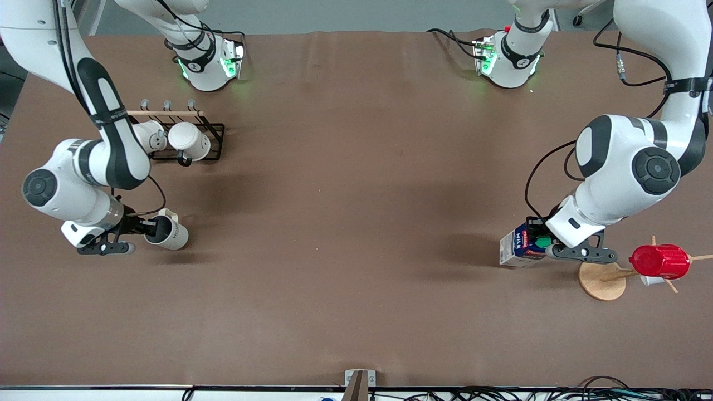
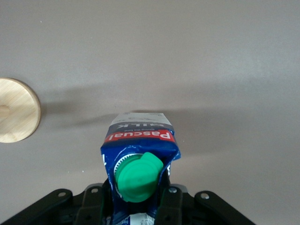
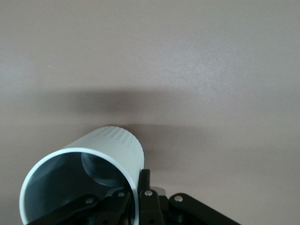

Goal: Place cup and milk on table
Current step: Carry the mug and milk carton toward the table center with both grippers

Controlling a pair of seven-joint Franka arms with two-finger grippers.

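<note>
**Both grippers holding their loads over the table**

The left gripper [image 1: 548,245] is clamping the milk [image 1: 521,247] by its gabled top; in the left wrist view its fingers [image 2: 171,206] are pressing on either side of the carton [image 2: 140,154], just under the green cap [image 2: 139,177]; the carton is hanging tilted above the table [image 1: 356,223] at the left arm's end, its shadow falling on the brown surface beneath it; whether its base is touching the surface cannot be told. Just beside the carton, slightly nearer the front camera, a round wooden base [image 1: 601,281] is carrying a peg stand, and a red cup [image 1: 660,260] is sitting on one of its pegs; the same base is showing at the edge of the left wrist view [image 2: 18,110].

The right gripper [image 1: 146,229] is gripping the cup [image 1: 167,233] by its rim, one finger inside the dark mouth and one outside; the right wrist view is showing the fingers [image 3: 143,187] pinching the wall of the cup [image 3: 93,164]; the cup is lying tipped on its side in the air over the right arm's end of the table, its handle [image 1: 169,214] pointing toward the robots' bases. Farther from the front camera, a black wire rack [image 1: 214,139] is holding two white mugs [image 1: 189,141], one partly hidden by the right arm.
</note>
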